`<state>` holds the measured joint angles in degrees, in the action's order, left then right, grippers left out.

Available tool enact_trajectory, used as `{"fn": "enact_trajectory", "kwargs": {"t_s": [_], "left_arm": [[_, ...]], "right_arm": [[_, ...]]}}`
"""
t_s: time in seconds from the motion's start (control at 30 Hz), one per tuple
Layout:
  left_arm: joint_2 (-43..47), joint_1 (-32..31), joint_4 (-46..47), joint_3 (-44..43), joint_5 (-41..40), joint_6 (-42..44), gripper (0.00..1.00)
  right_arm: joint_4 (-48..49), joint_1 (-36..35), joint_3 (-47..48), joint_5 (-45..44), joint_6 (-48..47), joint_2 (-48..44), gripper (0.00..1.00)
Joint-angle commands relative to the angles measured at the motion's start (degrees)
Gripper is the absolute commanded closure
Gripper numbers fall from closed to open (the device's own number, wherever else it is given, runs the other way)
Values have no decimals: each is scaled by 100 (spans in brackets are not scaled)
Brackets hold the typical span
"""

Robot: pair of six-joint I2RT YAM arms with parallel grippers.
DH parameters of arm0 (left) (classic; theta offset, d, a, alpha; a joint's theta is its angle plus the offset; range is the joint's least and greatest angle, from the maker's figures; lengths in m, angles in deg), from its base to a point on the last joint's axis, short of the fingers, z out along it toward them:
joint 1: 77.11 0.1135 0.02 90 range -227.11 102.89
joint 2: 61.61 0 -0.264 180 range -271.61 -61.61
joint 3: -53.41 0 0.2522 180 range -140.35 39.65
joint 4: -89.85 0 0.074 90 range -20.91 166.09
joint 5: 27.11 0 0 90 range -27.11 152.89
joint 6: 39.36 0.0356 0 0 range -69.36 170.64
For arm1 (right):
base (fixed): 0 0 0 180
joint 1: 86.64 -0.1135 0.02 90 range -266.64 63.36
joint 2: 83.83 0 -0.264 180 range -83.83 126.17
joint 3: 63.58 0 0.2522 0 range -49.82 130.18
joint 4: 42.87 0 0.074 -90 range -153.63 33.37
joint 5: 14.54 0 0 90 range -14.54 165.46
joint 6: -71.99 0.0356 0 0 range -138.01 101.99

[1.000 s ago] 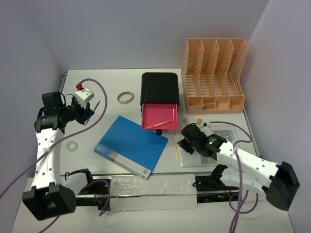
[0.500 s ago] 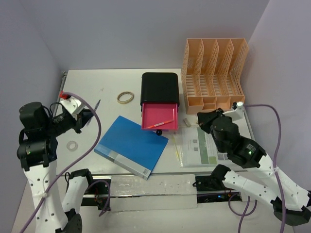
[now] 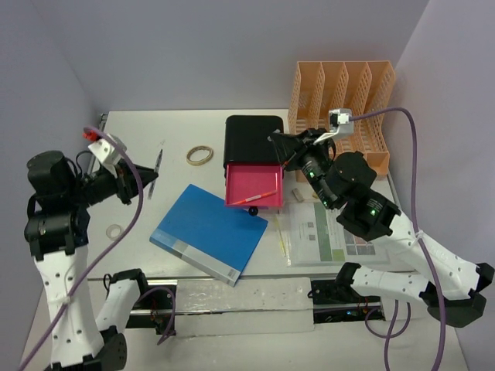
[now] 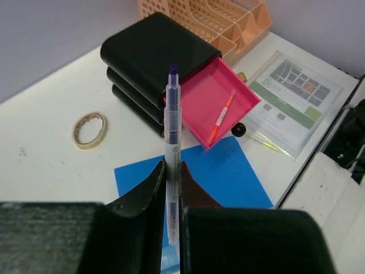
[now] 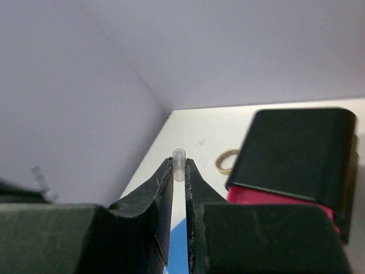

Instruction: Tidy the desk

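Left tool (image 4: 172,171) is clamped on an uncapped pen (image 4: 172,114), right tool (image 5: 178,169) pinches a clear cap (image 5: 179,156); capping seems next, needing precise alignment.

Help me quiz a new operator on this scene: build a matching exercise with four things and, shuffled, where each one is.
Things:
1. purple pen
2. small clear cap
3. orange pen
4. tape roll

Places:
a. in the pink drawer
b. pinched in the right claw
c. lying flat on the desk
d. pinched in the left claw

Pairs: 1-d, 2-b, 3-a, 4-c
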<state>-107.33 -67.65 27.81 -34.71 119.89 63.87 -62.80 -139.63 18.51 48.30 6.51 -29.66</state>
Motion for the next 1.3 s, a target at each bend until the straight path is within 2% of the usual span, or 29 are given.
{"fn": "enact_trajectory", "kwargs": {"t_s": [0.0, 0.1, 0.13, 0.23, 0.33, 0.43, 0.5, 0.63, 0.73, 0.83, 0.93, 1.07, 1.27], "left_arm": [[-699, -638, 542, -23, -307, -330, 100], [-965, -1574, 966, 40, -941, -205, 100], [-1182, -1957, 1065, 19, -1015, -85, 100], [-1976, -2534, 1082, -269, -853, 269, 100], [-2377, -2775, 916, -641, -537, 724, 100], [-2872, -2862, 226, -1207, -17, 1271, 100], [-3024, -2862, -59, -1304, 318, 1474, 100], [-3048, -2880, -1093, -1289, 1393, 2480, 100], [-2866, -2900, -1103, -1072, 1466, 2310, 100], [-2517, -3002, 25, -663, 764, 950, 100], [-2448, -3234, 294, -477, 320, 644, 100], [-2242, -3617, 302, -365, -45, 818, 100], [-2177, -3697, 560, -277, -168, 647, 100]], "right_arm": [[1156, -29, 235, 1478, -1053, 282, 100], [1813, -34, -117, 2259, -1597, 298, 100], [2013, -28, -369, 2323, -1659, 274, 100], [2631, -36, -718, 2408, -1957, 204, 100], [2559, -26, -731, 2574, -2231, 261, 100], [2227, -18, -690, 2940, -2319, 278, 100], [2133, -27, -740, 3192, -2345, 270, 100], [2051, -27, -996, 3455, -2319, 116, 100], [2193, -18, -1215, 3532, -2292, -14, 100], [2269, -18, -1385, 3685, -2217, -45, 100], [2301, -21, -1443, 3780, -2080, -43, 100], [2594, -18, -1715, 3783, -2004, -161, 100], [2931, -18, -1867, 3728, -1943, -201, 100]]}}
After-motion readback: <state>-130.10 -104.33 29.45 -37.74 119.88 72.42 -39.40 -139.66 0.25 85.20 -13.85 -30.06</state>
